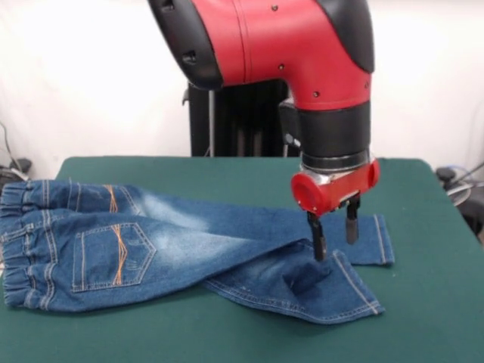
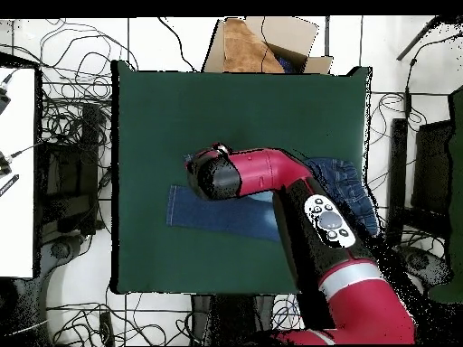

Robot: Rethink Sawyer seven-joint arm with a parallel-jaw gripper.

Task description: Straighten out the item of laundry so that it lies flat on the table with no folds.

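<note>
Lying across the green worktop (image 1: 423,302), the jeans (image 1: 174,253) are mostly spread but 1 leg crosses the other, unflattened, where the open gripper (image 1: 336,233) hovers, holding nothing.

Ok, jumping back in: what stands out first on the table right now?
The red arm fills the top of the front view, its open gripper down at the jeans, both fingers above the denim. The jeans lie across the green table, waistband at picture left, and the two legs cross under the gripper.
</note>
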